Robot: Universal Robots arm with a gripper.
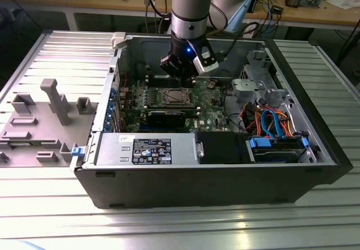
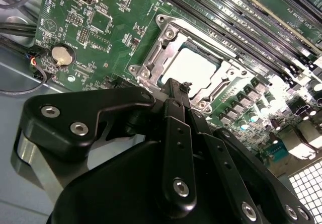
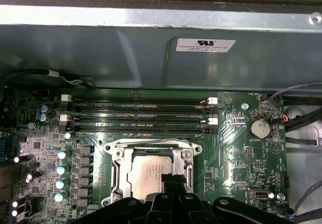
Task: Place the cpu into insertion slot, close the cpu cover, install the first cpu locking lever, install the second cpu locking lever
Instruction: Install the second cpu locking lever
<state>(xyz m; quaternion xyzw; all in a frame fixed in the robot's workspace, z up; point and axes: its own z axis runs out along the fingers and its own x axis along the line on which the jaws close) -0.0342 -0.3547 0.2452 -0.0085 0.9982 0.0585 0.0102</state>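
Observation:
The cpu (image 3: 149, 176) (image 2: 193, 68) shows its silver-grey top inside the insertion slot (image 1: 171, 97) on the green motherboard. The cpu cover (image 3: 151, 145) (image 2: 162, 42), a silver frame, lies flat around the chip, which shows through its window. My gripper (image 2: 176, 87) (image 3: 171, 179) (image 1: 181, 78) hangs just above one edge of the socket with its black fingers pressed together and nothing between them. In both wrist views its tips overlap the cover's edge. I cannot tell whether they touch it.
Long black memory slots (image 3: 141, 114) run beside the socket, with a coin battery (image 3: 260, 128) nearby. In the exterior view a black expansion card (image 1: 169, 115), a power supply (image 1: 146, 149) and a drive cage with cables (image 1: 270, 121) crowd the case. Grey fixtures (image 1: 45, 115) stand outside.

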